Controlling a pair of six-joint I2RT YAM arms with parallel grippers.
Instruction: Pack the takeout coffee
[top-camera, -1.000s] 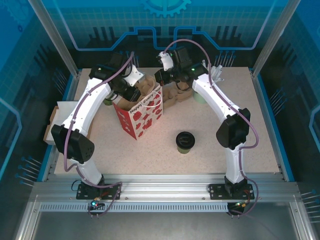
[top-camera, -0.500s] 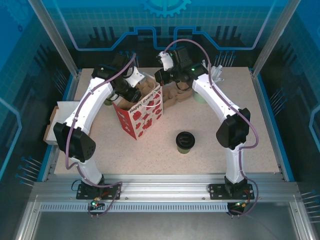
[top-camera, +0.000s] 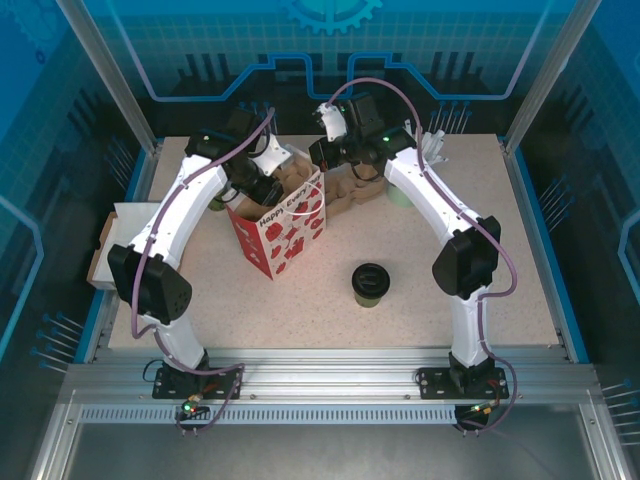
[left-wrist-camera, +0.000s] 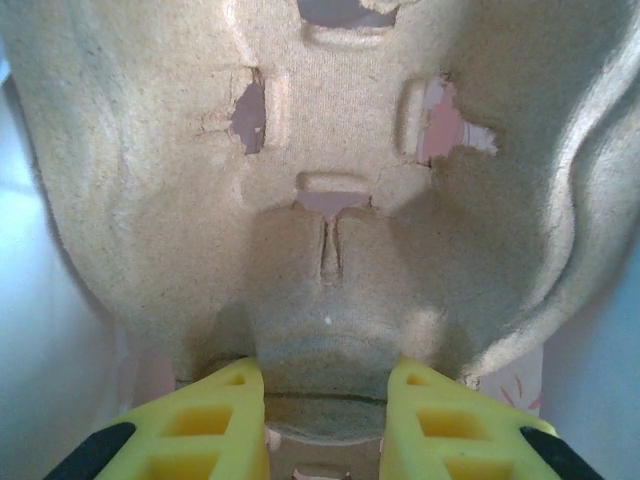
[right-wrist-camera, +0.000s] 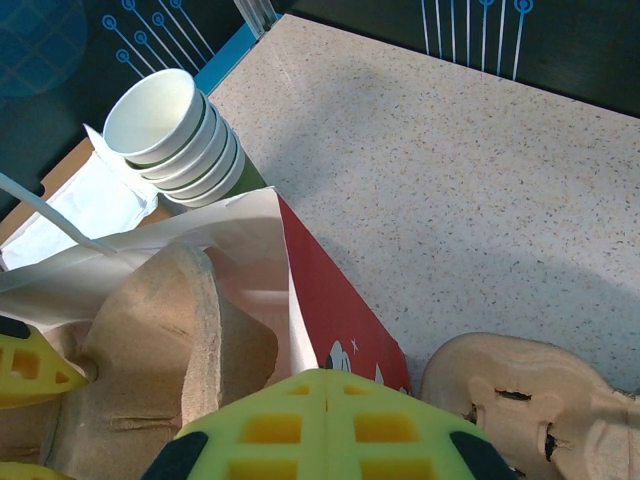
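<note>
- Top external view: my left gripper (top-camera: 272, 190) reaches down into the open mouth of the red-and-white paper bag (top-camera: 290, 228); the bag stands upright on the table (top-camera: 450, 250), left of the middle. A pulp cup carrier (top-camera: 292, 178) is inside the bag; my right gripper (top-camera: 320, 168) is at the far right corner of the bag's rim. A second pulp carrier (top-camera: 355, 190) lies on the table just behind the bag. The takeout coffee (top-camera: 370, 283), dark olive-green with a round black lid, stands upright on the table; it is to the right of the bag and nearer to my bases, apart from the bag and from both grippers.
- Left wrist view: my left gripper (left-wrist-camera: 325, 405) is closed on the pulp cup carrier (left-wrist-camera: 340, 200); its two yellow fingers (left-wrist-camera: 215, 425) press on both sides of a rounded lobe at the carrier's edge. The carrier has some small torn holes; pale walls of the bag rise on both sides.
- Right wrist view: my right gripper (right-wrist-camera: 325, 385) has its fingers pressed together with no gap; the bag's rim (right-wrist-camera: 290, 300) runs into their tips, so it looks pinched there. The carrier (right-wrist-camera: 170, 340) sits inside the bag; of my left gripper one yellow finger (right-wrist-camera: 22, 368) touches it at the left. A stack of white paper cups (right-wrist-camera: 170, 130) is beyond the bag, close to its rim; the second pulp carrier (right-wrist-camera: 530, 400) lies on the table at the lower right, beside the bag.
</note>
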